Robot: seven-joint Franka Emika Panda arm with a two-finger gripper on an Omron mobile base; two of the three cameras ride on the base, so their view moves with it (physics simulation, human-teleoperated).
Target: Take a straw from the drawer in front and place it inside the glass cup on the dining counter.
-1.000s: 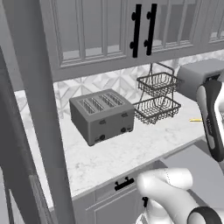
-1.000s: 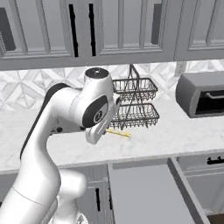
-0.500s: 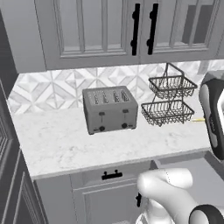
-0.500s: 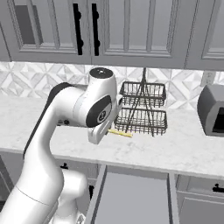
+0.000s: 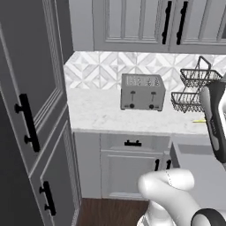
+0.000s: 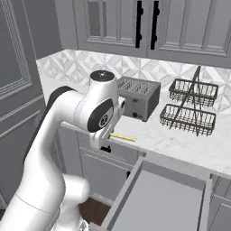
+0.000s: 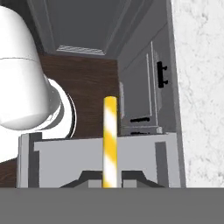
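place: a home kitchen | walls: grey panelled wall cabinets with vertical black handles (image 5: 174, 22), tiled backsplash with diamond pattern (image 5: 110, 70) | desk: white grey-veined marble worktop (image 5: 101, 115) with grey metal four-slot toaster (image 5: 142, 92) and black two-tier wire basket rack (image 6: 191, 103) | below: grey base cabinets (image 5: 128, 165), dark brown wooden floor (image 7: 89, 87)

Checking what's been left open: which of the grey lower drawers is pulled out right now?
The drawer right of the arm, below the wire baskets, juts out open; the drawer under the toaster is shut.

Toaster (image 5: 142, 92) on worktop (image 5: 101, 114), left of wire baskets (image 5: 194, 90).
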